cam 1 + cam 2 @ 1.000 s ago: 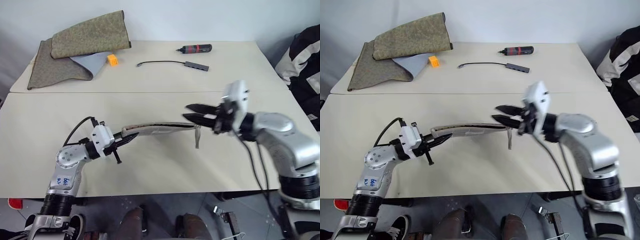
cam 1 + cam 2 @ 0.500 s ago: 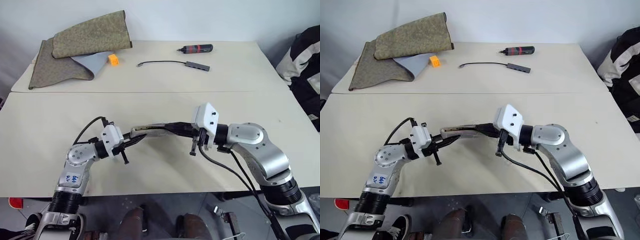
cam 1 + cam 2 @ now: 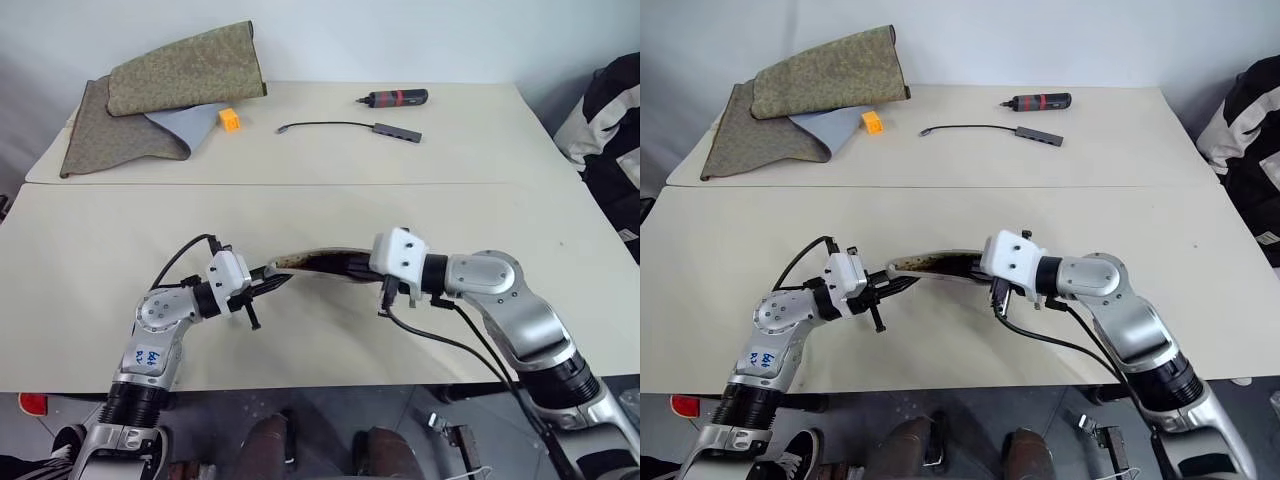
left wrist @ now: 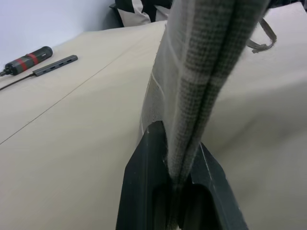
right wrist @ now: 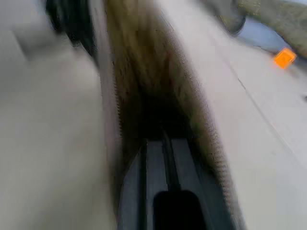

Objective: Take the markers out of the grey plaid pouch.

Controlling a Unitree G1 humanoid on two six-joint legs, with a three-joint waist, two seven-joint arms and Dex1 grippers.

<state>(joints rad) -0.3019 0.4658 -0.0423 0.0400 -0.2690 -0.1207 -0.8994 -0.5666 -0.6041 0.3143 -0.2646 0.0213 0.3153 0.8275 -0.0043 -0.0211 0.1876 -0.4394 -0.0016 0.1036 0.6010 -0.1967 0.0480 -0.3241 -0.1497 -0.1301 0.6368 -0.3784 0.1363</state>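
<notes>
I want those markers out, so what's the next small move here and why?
Probably open the right gripper slightly inside the grey plaid pouch to feel for a marker: its shut fingers sit in the pouch mouth, the left gripper clamps the other end, and no marker shows yet.

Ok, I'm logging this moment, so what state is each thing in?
Grey plaid pouch: held off the table, mouth open.
Left gripper: shut on the pouch's end.
Right gripper: shut, fingers inside the pouch's mouth.
Olive cloth: folded, at the table's far left.
Black-and-red tool: lying flat.
</notes>
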